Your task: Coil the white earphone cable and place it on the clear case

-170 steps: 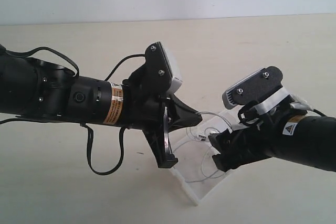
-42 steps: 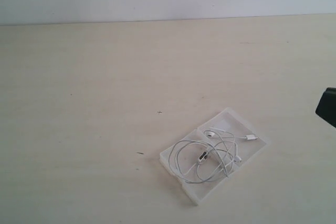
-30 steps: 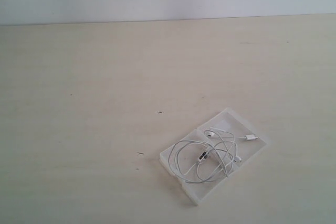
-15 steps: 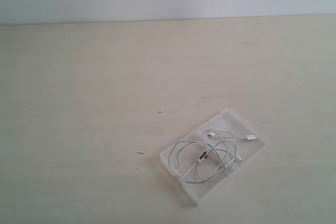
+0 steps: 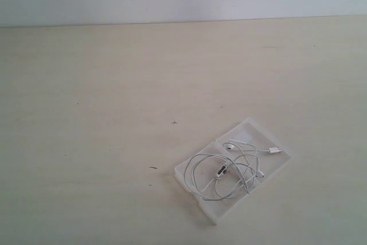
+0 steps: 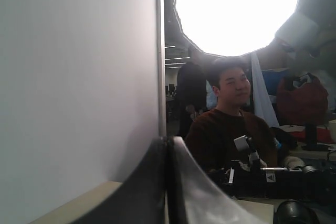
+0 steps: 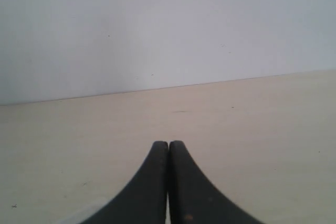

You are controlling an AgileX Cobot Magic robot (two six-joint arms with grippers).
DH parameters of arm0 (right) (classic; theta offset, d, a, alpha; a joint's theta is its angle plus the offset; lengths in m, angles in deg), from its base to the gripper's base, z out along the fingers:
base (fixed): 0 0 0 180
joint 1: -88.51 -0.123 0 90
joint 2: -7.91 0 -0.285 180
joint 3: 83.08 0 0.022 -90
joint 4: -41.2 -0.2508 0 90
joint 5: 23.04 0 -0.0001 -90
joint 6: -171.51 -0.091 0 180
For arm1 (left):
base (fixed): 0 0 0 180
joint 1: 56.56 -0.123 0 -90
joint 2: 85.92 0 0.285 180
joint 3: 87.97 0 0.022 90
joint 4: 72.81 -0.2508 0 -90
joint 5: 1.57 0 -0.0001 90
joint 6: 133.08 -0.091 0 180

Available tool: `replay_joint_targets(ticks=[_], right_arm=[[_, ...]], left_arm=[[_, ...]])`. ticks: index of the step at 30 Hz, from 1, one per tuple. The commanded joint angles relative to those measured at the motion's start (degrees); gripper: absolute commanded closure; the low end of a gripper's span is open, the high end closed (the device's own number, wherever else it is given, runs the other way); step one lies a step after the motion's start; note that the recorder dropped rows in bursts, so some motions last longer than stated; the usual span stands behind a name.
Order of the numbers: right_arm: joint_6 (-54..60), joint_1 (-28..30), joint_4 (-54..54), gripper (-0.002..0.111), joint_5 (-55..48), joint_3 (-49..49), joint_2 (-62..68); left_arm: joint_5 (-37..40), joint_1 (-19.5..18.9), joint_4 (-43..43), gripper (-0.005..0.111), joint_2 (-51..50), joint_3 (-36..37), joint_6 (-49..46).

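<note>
both arms have withdrawn, left gripper (image 6: 168, 145) and right gripper (image 7: 168, 148) closed empty; white earphone cable (image 5: 222, 170) lies coiled on clear case (image 5: 252, 130), seemingly finished, no move needed.

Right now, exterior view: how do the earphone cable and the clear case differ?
The white earphone cable is a thin opaque wire in loose loops; the clear case is a flat translucent box, opened out. The cable lies on the case; the case lies on the table. Shared: both pale, both untouched.
</note>
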Motion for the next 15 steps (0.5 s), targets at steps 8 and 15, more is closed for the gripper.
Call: replay_joint_targets(ticks=[8, 15], right_arm=[[-0.6, 0.3, 0.9, 0.108, 0.1, -0.3, -0.4], [-0.6, 0.3, 0.9, 0.108, 0.1, -0.3, -0.4]], left_arm=[[0.0, -0.1, 0.1, 0.107, 0.5, 0.3, 0.3], [-1.5, -0.1, 0.1, 0.107, 0.5, 0.3, 0.8]])
